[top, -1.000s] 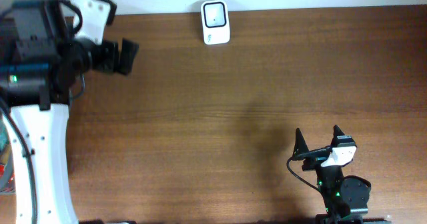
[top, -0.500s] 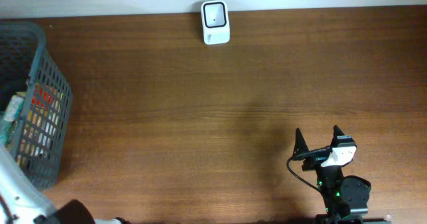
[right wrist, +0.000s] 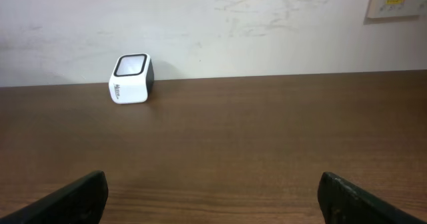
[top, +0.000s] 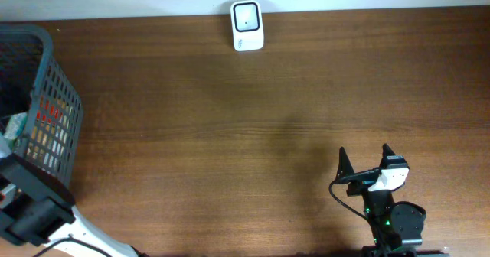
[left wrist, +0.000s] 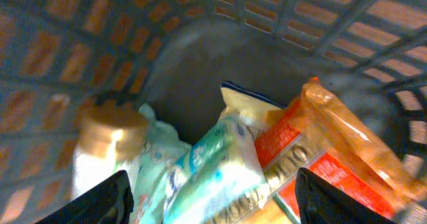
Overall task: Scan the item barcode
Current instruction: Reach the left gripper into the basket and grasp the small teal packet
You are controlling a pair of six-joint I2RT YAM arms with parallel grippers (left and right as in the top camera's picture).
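The left wrist view looks down into a grey mesh basket [left wrist: 200, 57] holding several items. My left gripper [left wrist: 215, 207] is open inside it, its fingers on either side of a teal-and-white packet [left wrist: 213, 174] without pressing on it. An orange-and-red packet [left wrist: 333, 157] lies to the right and a jar with a tan lid [left wrist: 110, 134] to the left. The white barcode scanner [top: 247, 26] stands at the table's back edge, also seen as the scanner [right wrist: 131, 78] far ahead of my right gripper [right wrist: 213, 197]. That right gripper [top: 366, 159] rests open and empty at the front right.
The basket [top: 53, 119] stands at the table's left edge, with the left arm's white link [top: 46, 219] crossing the front-left corner. A pale wall runs behind the scanner. Brown tabletop [top: 253, 135] lies between basket, scanner and right arm.
The left arm has swung from the back left, over the basket, down to the front-left corner, and its jaws have narrowed a little. The right arm has not moved.
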